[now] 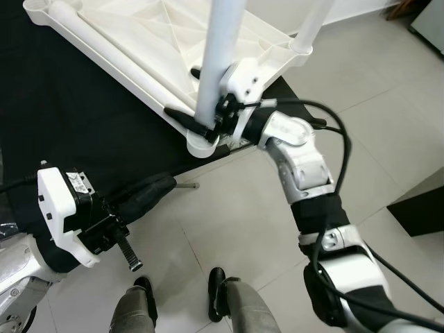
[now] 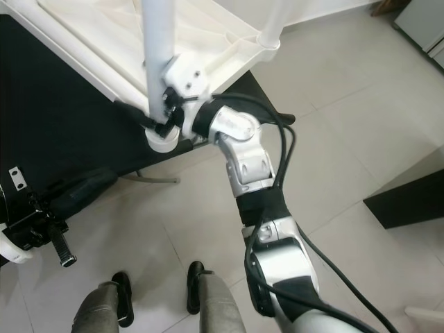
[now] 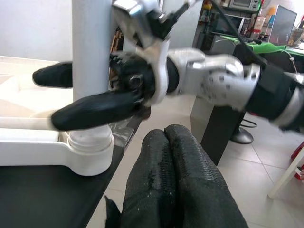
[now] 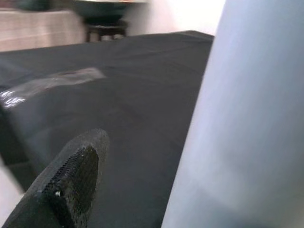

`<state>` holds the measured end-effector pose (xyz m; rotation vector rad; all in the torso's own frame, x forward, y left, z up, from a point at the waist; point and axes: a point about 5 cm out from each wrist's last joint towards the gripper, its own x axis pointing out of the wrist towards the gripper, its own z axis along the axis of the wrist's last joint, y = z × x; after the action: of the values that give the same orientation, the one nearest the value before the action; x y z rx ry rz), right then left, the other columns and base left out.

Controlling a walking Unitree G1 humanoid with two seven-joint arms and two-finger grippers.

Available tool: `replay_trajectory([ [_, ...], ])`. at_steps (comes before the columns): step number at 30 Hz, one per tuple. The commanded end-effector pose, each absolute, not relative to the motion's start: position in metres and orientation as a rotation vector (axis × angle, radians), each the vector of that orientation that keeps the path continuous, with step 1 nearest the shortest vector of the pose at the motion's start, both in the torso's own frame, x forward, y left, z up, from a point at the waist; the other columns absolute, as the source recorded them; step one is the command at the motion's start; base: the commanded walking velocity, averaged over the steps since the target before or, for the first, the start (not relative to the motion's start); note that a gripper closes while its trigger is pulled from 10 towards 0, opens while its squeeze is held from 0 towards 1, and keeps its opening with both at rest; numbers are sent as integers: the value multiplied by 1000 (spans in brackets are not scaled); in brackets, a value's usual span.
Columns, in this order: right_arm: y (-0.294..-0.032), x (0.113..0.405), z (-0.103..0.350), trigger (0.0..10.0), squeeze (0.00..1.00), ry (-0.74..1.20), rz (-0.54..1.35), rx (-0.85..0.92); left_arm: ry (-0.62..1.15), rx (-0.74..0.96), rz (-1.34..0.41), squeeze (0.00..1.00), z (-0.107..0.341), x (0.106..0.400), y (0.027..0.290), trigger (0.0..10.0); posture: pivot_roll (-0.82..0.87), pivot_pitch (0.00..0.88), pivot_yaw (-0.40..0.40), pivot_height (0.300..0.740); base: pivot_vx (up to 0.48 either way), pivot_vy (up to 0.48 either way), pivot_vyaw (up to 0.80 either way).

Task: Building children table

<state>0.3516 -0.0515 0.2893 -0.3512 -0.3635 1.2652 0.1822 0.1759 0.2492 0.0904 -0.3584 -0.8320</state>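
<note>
The right gripper (image 1: pixel 198 125) is holding its jaws open around a white table leg (image 1: pixel 216 66) that stands upright in the corner socket of the upturned children's table (image 1: pixel 139 41) overhanging the black tabletop's (image 1: pixel 83 132) corner, while the left gripper (image 3: pixel 175 185) is idling, clenched empty.

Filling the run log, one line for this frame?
phase: leg fitting | right tool: open around table leg near corner socket | left tool: shut, idle over floor | tabletop: upside down on black surface
</note>
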Motion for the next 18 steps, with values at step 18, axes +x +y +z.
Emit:
replay_trajectory([
  [18,-53,362,318,10000,0,-248,1667,-533,-332,108,-798,0,249,172,184,10000,126,380,-166,740,0,0,0],
])
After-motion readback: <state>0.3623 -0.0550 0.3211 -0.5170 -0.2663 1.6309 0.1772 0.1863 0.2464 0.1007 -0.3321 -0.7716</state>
